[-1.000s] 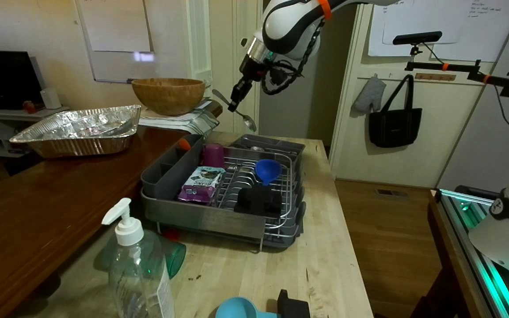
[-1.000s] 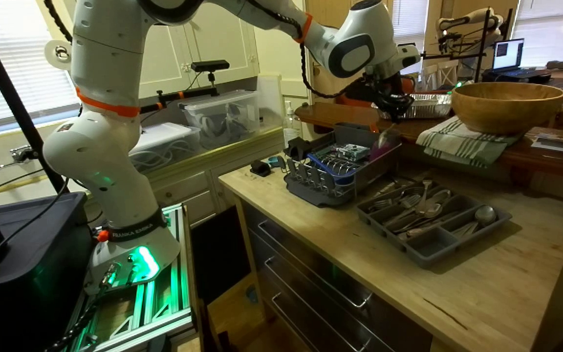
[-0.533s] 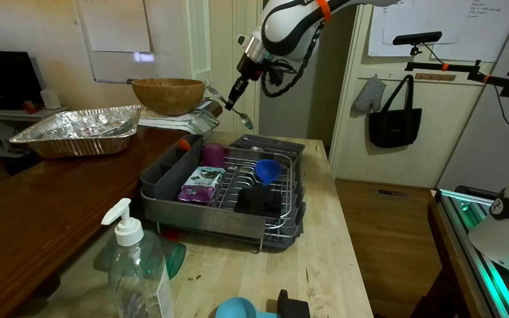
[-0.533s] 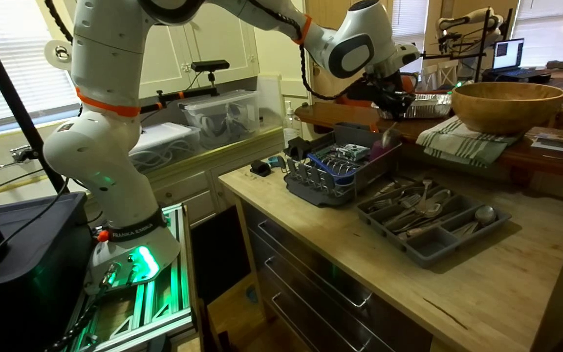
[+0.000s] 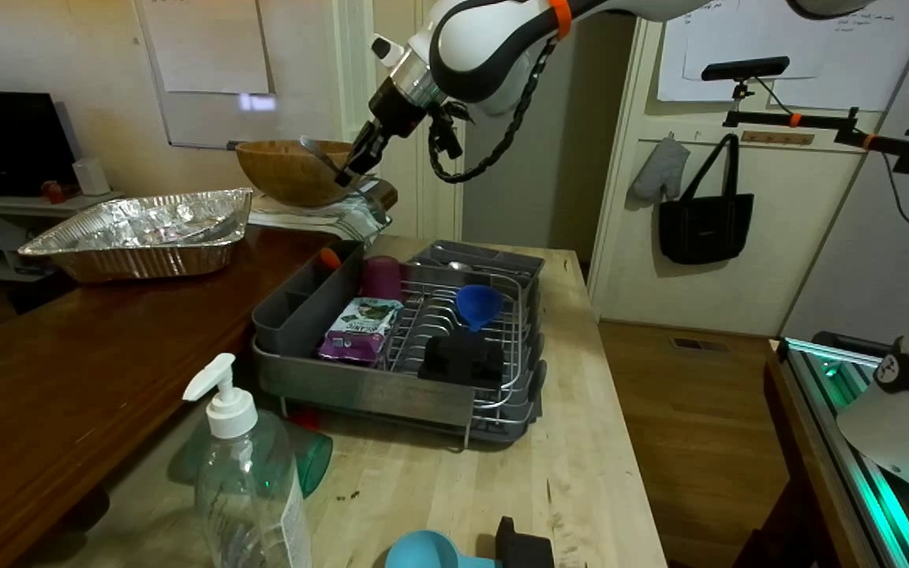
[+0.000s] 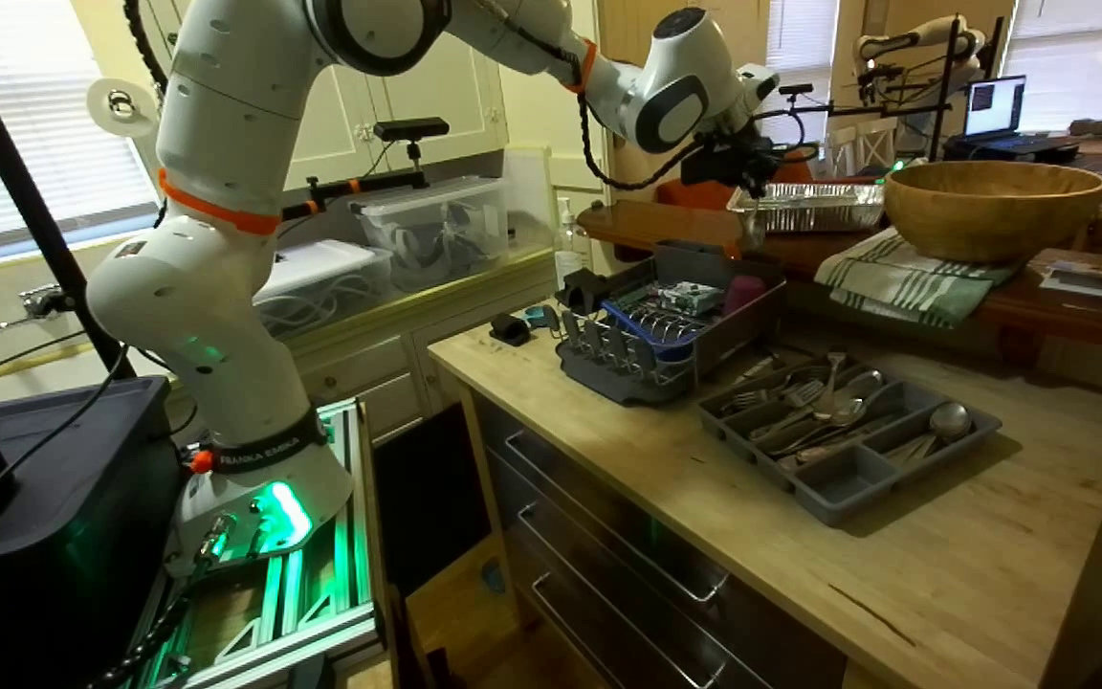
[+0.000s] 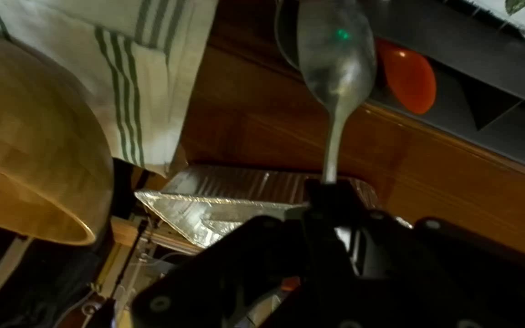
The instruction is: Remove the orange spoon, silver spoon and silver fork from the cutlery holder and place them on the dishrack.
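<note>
Gripper (image 7: pixel 331 196) pinches the silver spoon (image 7: pixel 335 59), the step apparently being transfer, and should next lower it onto the dishrack (image 5: pixel 368 393) at the edge near the orange spoon (image 7: pixel 410 79).

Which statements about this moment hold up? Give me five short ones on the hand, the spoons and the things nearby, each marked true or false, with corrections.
1. The hand is closed on a silver spoon. True.
2. The orange spoon lies in the foil pan. False: the orange spoon is in the grey cutlery holder at the side of the dishrack.
3. The purple cup stands outside the dishrack. False: the purple cup is inside the dishrack.
4. The wooden bowl rests at least partly on a striped towel. True.
5. The clear bottle has a black pump. False: the pump is white.
</note>
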You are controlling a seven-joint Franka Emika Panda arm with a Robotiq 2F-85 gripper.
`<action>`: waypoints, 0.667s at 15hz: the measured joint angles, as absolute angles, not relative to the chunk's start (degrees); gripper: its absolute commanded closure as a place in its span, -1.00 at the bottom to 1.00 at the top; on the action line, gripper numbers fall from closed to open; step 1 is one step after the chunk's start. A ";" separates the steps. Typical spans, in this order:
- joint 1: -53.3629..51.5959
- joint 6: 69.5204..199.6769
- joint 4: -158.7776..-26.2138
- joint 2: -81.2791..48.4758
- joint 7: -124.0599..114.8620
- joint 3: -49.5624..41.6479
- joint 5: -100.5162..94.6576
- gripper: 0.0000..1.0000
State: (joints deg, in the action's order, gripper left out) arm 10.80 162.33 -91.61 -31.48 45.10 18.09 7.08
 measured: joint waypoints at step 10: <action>32.32 163.24 -81.97 -49.12 81.71 50.44 12.16 0.94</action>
State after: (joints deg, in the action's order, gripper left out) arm 32.32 163.24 -81.97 -49.12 81.71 50.44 12.16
